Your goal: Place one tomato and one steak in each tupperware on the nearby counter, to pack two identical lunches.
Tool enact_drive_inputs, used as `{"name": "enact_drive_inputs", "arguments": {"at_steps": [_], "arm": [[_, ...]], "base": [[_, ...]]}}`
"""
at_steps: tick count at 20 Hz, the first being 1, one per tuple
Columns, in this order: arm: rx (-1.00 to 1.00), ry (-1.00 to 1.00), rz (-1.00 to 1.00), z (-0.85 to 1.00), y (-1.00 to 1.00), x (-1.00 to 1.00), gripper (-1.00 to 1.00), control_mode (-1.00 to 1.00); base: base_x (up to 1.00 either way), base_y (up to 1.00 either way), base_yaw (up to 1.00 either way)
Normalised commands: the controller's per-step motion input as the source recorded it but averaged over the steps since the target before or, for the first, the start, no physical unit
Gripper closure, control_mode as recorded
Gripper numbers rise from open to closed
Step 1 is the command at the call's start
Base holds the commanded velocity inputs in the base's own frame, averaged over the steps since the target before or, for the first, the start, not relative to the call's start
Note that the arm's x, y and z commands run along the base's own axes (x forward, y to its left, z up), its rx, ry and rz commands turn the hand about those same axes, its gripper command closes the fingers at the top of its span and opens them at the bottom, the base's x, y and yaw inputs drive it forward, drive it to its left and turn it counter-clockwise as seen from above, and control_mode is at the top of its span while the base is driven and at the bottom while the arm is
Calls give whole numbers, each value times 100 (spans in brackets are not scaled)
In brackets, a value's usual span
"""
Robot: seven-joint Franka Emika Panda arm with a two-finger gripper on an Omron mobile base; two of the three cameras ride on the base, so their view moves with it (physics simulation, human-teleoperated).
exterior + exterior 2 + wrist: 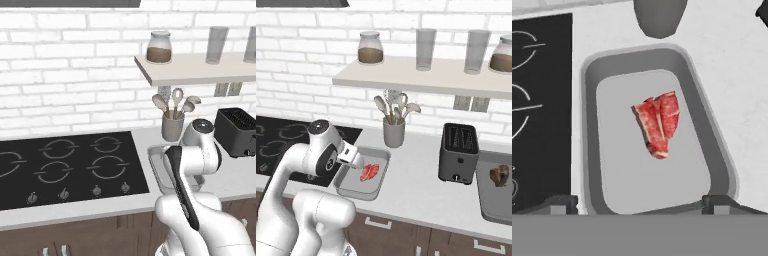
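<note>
A grey tupperware point(345, 186) lies on the pale counter point(416, 192) between the stove and the toaster. In it lies a red raw steak point(369, 171), off-centre toward the utensil pot. In the hand view the same steak point(658, 122) rests on the tupperware floor point(627, 175). My gripper point(640, 204) hovers open above the tray's near end, apart from the steak, and nothing sits between its fingertips point(559, 202). From the right base view the gripper point(356, 164) hangs over the tray's stove-side rim. A second tupperware point(491, 205) at the far right holds another steak point(499, 175). No tomato is in view.
A dark toaster point(458, 152) stands between the two trays. Behind the near tray a grey utensil pot point(394, 132) holds spoons. The black cooktop point(65, 165) borders the tray on the left. Overhead, a white shelf point(421, 75) carries jars and glasses.
</note>
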Motion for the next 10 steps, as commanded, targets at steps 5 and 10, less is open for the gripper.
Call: {"name": "enact_drive_inputs", "arguments": {"at_steps": [5, 10], "arm": [[1, -10, 34, 70, 13, -88, -100, -100], [-1, -18, 13, 41, -3, -95, -100, -100]], "base": [[0, 0, 0], [0, 0, 0]]}}
